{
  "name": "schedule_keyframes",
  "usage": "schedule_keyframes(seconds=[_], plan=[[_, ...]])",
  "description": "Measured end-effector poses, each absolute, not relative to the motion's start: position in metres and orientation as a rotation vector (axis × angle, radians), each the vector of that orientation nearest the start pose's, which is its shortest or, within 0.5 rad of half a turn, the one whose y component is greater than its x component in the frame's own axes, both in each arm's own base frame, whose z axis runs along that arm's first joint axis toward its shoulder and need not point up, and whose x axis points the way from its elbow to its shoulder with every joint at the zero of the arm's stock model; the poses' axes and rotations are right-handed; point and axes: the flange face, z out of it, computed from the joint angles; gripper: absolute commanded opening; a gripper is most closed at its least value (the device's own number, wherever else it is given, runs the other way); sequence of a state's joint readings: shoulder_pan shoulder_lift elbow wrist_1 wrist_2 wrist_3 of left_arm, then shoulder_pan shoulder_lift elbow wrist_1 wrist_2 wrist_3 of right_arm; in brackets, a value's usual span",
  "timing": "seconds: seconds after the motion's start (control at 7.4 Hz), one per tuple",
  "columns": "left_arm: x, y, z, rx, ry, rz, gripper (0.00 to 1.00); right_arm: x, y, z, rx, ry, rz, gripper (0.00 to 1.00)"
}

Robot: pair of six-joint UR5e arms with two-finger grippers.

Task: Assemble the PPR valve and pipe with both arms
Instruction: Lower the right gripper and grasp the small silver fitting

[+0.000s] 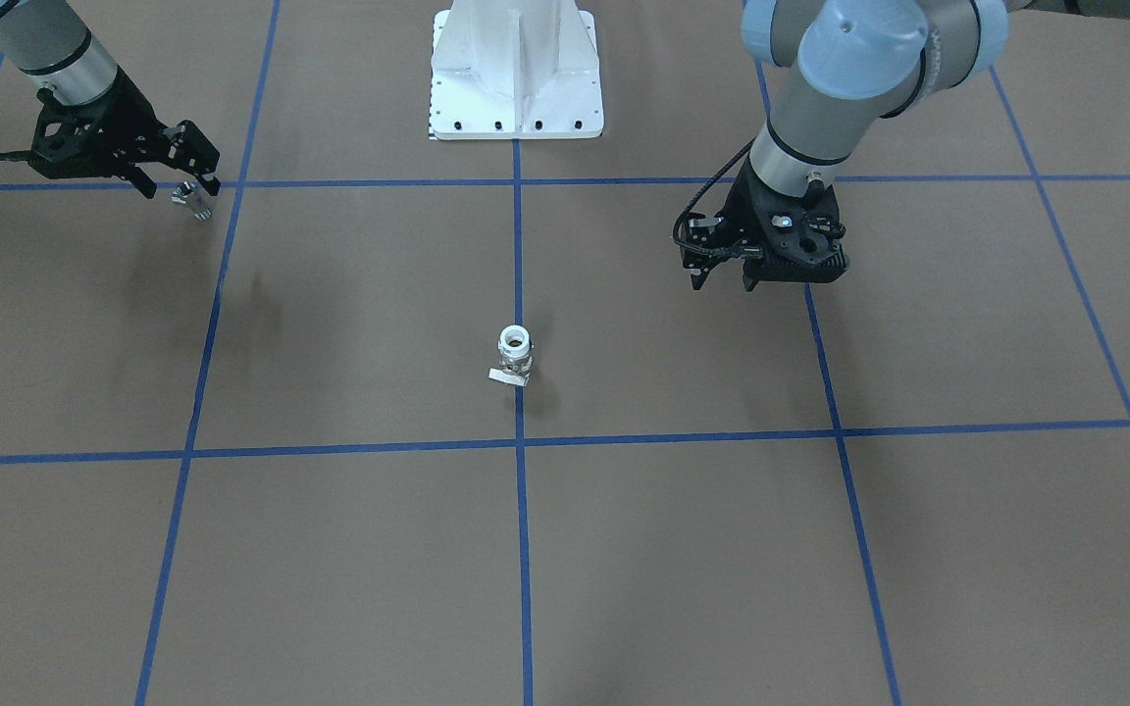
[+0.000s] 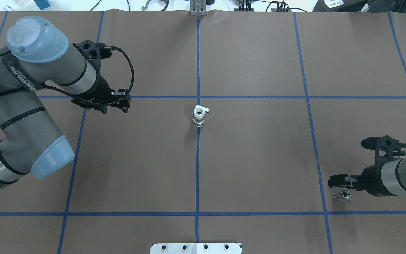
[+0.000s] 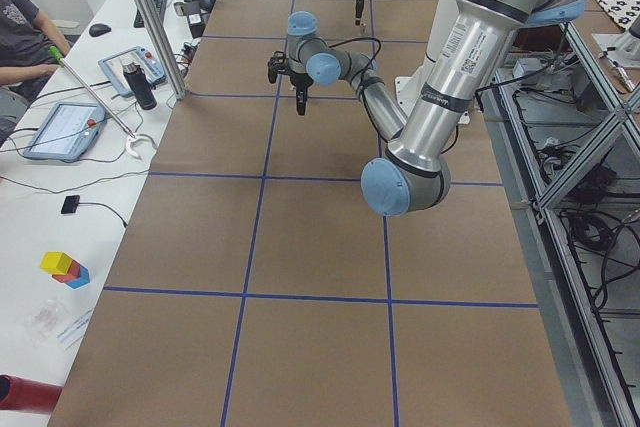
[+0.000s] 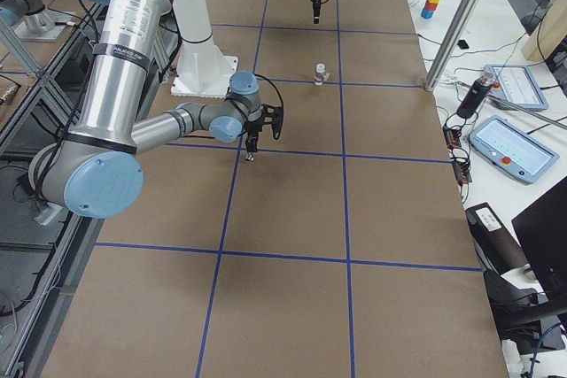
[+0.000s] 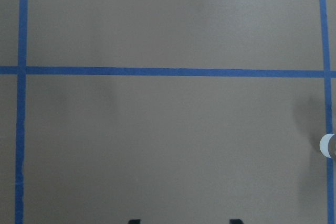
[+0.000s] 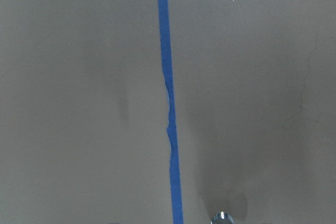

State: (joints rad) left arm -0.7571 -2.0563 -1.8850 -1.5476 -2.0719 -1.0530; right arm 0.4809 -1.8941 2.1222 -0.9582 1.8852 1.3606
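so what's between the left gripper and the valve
Only bare brown table paper, as the overhead view shows, from the left gripper to the PPR valve.

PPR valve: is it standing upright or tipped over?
Upright. The PPR valve stands on the table with its open collar on top; the overhead view looks straight into the hole.

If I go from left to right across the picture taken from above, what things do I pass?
left gripper → PPR valve → pipe
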Motion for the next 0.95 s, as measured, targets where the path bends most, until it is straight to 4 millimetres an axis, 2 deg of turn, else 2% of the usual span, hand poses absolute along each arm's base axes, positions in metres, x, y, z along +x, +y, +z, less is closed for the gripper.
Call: schedule_keyframes(seconds=[0.68,0.95], plan=[[0.38,-0.476,0.253,0.067,0.888,-0.03,0.66,-0.304,-0.259,0.478,-0.006,-0.833,0.11,0.84],[0.38,-0.476,0.253,0.067,0.888,-0.03,0.66,-0.308,-0.256,0.48,-0.017,-0.827,0.111,0.77]])
